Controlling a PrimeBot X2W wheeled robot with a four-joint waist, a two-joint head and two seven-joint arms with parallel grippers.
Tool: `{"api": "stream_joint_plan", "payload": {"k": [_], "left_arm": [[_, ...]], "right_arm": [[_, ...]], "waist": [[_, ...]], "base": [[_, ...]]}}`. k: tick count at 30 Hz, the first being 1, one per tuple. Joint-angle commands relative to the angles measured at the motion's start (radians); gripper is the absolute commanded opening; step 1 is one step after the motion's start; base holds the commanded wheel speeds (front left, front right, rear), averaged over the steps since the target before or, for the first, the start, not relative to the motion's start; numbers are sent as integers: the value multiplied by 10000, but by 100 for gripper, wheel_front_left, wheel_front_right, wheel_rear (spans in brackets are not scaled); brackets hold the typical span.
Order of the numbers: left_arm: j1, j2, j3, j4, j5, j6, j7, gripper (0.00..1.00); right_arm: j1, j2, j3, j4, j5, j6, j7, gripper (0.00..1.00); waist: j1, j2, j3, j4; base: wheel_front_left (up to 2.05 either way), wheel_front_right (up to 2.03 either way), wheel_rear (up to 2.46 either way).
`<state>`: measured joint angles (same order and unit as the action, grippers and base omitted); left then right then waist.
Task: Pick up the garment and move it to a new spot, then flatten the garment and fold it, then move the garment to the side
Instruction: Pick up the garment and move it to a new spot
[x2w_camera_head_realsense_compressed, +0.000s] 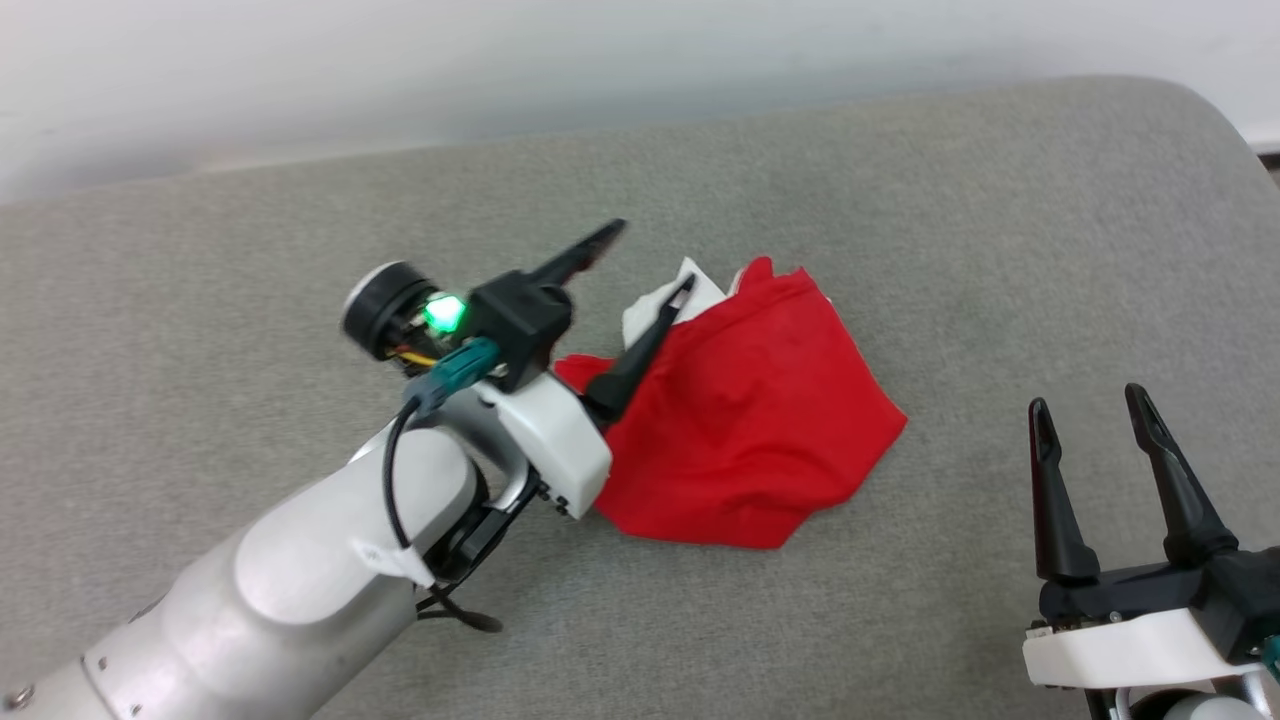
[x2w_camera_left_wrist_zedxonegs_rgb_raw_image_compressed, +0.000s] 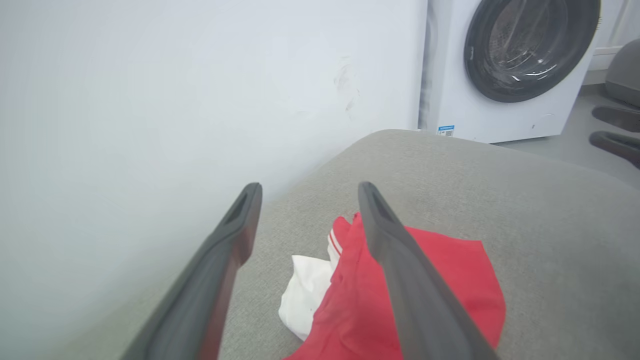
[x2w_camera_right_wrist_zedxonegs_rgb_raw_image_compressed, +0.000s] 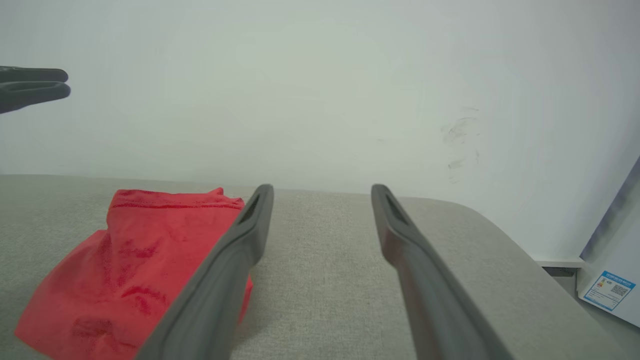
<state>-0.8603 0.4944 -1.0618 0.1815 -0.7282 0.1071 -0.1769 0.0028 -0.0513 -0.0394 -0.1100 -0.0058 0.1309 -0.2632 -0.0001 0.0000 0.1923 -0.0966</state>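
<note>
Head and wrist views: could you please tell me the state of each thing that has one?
Garment: rumpled bundle, lying free on the cushion.
Left gripper: open, above the garment's edge, holding nothing.
Right gripper: open, empty, apart from the garment.
Washing machine: door shut.

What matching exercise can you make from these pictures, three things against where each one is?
Things:
1. crumpled red fabric garment with a white sleeve
2. wide grey fabric cushion
3. white front-loading washing machine with a round dark door

Places:
A. on the floor, past the cushion's corner
B. beneath the garment, beside the white wall
C. bunched on top of the cushion

Pairs: 1-C, 2-B, 3-A
</note>
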Motion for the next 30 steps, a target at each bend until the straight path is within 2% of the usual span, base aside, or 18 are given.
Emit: {"api": "stream_joint_plan", "payload": {"k": [1, 6, 9, 15, 17, 22, 30], "left_arm": [[305, 80, 170, -55, 107, 328, -298, 100], [1297, 431, 1091, -295, 693, 1717, -853, 100], [2160, 456, 2008, -847, 1179, 2464, -895, 100], [4314, 296, 4058, -1822, 2497, 3389, -882, 100], [5060, 188, 4579, -1947, 2924, 3509, -883, 100], [6494, -349, 5738, -2149, 3739, 3433, -884, 100], [8058, -1455, 7252, -2300, 4758, 2765, -885, 100]], "right_arm": [[105, 18, 4, 27, -60, -5, -24, 100], [286, 17, 31, 76, -22, -5, -24, 100], [400, 19, 17, 63, -57, -5, -24, 100], [520, 16, 7, 127, -83, -3, -24, 100], [574, 17, 8, 161, -80, -3, -24, 100], [666, 17, 77, 244, -7, -5, -23, 100], [866, 17, 121, 423, 163, -5, -22, 100]], "waist": [[1, 0, -282, 287], [1, 0, -569, 575], [1, 0, -684, 746], [1, 0, -869, 997], [1, 0, -935, 1057], [1, 0, -1065, 1117], [1, 0, -1206, 1162]], "base": [[0, 0, 0], [0, 0, 0], [0, 0, 0], [0, 0, 0], [0, 0, 0], [0, 0, 0], [0, 0, 0]]}}
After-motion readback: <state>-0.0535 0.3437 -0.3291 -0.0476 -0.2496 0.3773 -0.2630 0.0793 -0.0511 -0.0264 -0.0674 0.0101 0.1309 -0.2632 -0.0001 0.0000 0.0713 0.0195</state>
